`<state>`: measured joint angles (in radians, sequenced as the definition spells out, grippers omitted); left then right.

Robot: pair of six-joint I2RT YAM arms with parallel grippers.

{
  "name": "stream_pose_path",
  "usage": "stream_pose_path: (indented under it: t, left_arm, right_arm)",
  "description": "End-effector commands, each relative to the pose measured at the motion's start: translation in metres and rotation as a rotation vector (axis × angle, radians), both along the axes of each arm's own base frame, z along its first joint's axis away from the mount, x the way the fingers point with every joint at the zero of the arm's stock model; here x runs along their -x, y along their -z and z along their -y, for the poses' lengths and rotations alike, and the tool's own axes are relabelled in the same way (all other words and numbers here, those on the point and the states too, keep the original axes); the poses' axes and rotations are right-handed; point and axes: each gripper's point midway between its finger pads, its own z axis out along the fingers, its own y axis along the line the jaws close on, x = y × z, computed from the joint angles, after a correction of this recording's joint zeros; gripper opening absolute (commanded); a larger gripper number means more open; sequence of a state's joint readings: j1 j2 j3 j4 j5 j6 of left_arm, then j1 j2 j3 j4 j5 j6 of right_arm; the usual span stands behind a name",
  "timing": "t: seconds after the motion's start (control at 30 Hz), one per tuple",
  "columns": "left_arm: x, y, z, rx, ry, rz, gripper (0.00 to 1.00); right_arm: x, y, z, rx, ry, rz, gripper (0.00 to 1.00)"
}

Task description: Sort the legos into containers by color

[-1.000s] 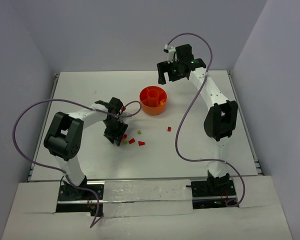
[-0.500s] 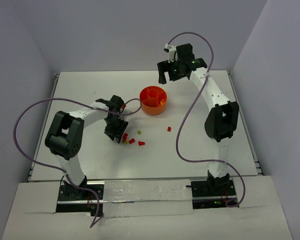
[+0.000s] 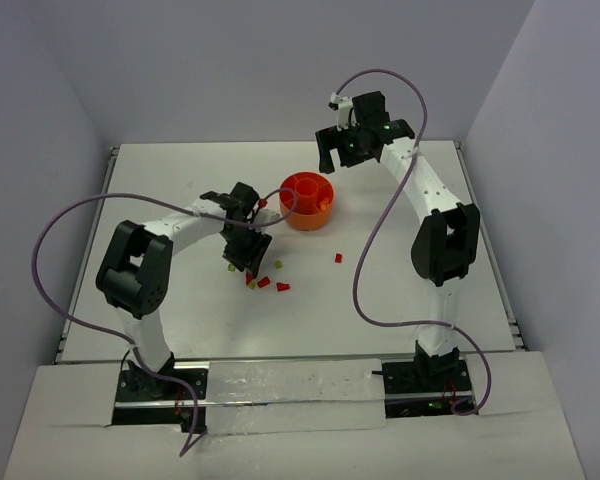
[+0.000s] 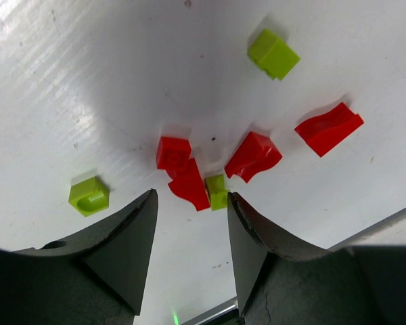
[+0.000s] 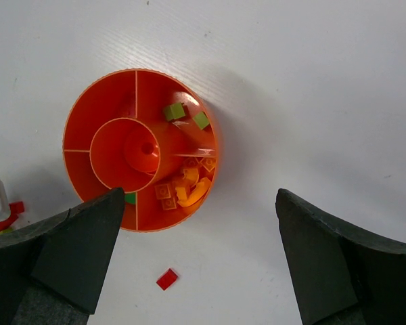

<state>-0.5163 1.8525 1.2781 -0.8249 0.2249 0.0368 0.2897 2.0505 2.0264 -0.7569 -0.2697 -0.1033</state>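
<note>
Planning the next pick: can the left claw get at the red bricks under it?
Probably yes: the left claw hangs open right above the red bricks, nothing between; a small green brick touches one.

Glossy plastic legos (image 4: pixel 253 156); smooth, slightly shiny table (image 4: pixel 122 81).

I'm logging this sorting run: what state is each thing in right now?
Bowl: upright, green bricks and orange bricks in separate compartments.
Loose bricks: red and green, lying on the table, unsorted.
Left fingers: open, empty, above the loose bricks.
Right fingers: open, empty, above the bowl.
</note>
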Motion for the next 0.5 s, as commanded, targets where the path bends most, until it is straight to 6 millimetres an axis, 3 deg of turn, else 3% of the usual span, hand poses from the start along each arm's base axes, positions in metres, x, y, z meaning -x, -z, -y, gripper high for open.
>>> stream_pose_path:
  t: [0.0,0.47]
  left_arm:
    - [-0.016,-0.004,0.018,0.034,0.008,0.041,0.55]
    - [-0.006,0.008,0.003,-0.042,0.016,0.015,0.52]
  right_arm:
    - [0.003,-0.036,0.007,-0.006,0.005,0.082,0.99]
    - [0.001,-0.033,0.008,-0.009,0.010,0.077,0.99]
